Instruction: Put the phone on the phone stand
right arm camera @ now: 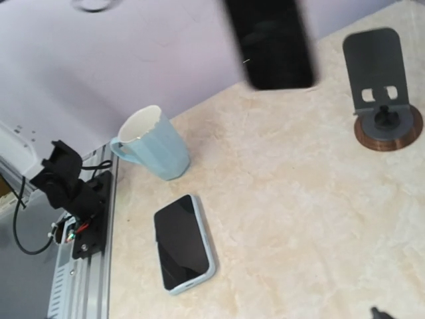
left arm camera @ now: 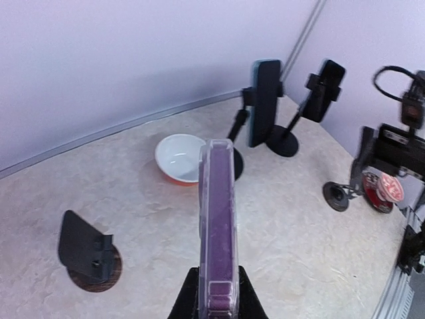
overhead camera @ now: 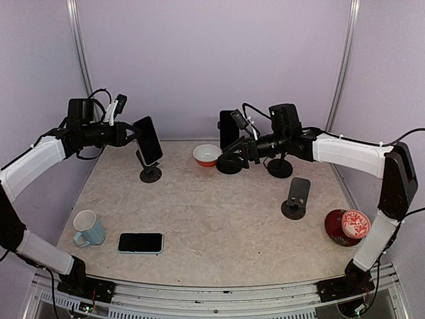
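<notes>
Jaws of the left gripper [left arm camera: 218,296] are clamping the phone [left arm camera: 218,226], purple-cased and edge-up in the air; the right gripper [overhead camera: 234,158] is standing open.

The phone is hanging above and just beside the empty phone stand [overhead camera: 151,174] at the far left of the table [overhead camera: 219,226], not touching it. Trouble could be coming at the set-down: the fingers are holding only one end, so the phone may be pivoting or slipping while descending, and if its lower edge is missing the stand's small lip, it could be sliding off or tipping the stand.
</notes>
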`<control>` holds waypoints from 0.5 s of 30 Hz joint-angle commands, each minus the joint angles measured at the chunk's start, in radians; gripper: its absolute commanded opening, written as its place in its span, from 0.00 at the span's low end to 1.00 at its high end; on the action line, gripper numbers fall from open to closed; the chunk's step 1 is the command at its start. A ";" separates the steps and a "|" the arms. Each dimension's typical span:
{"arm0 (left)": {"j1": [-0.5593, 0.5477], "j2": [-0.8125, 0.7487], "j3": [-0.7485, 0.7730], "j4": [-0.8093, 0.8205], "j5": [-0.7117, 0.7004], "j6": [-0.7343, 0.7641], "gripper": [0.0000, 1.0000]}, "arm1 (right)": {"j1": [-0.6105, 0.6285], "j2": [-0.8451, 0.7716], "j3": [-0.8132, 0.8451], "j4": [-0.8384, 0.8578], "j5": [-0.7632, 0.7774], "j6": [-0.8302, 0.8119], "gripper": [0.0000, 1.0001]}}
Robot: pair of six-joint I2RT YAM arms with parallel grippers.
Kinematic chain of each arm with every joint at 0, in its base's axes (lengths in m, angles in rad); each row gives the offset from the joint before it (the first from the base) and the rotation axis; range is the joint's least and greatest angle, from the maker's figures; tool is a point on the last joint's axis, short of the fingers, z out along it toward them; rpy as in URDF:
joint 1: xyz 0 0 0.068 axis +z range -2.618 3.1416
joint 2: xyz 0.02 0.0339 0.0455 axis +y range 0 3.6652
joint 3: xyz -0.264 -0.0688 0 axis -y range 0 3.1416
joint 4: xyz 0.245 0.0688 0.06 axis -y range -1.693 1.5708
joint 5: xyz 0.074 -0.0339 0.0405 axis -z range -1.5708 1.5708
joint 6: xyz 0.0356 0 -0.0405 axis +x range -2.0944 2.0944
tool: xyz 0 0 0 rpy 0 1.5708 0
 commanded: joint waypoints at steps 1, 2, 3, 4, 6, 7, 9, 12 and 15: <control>0.065 0.049 -0.027 0.157 -0.030 0.032 0.00 | 0.003 -0.076 -0.074 0.044 0.022 -0.009 1.00; 0.073 0.062 -0.031 0.170 -0.030 0.036 0.00 | 0.003 -0.082 -0.081 0.046 0.020 -0.010 1.00; 0.079 0.075 -0.031 0.189 -0.025 0.039 0.00 | 0.001 -0.086 -0.092 0.045 0.019 -0.012 1.00; 0.086 0.086 -0.031 0.211 -0.020 0.043 0.00 | 0.001 -0.092 -0.100 0.041 0.019 -0.015 1.00; 0.097 0.109 -0.029 0.252 -0.004 0.050 0.00 | 0.000 -0.104 -0.118 0.036 0.025 -0.021 1.00; 0.105 0.121 -0.027 0.278 0.006 0.053 0.00 | 0.000 -0.114 -0.129 0.036 0.027 -0.021 1.00; 0.124 0.148 -0.010 0.292 0.020 0.057 0.00 | -0.002 -0.133 -0.149 0.036 0.032 -0.023 1.00; 0.153 0.196 0.026 0.287 0.033 0.072 0.00 | -0.003 -0.164 -0.177 0.033 0.050 -0.027 1.00; 0.178 0.246 0.054 0.269 0.063 0.096 0.00 | -0.005 -0.192 -0.205 0.033 0.062 -0.028 1.00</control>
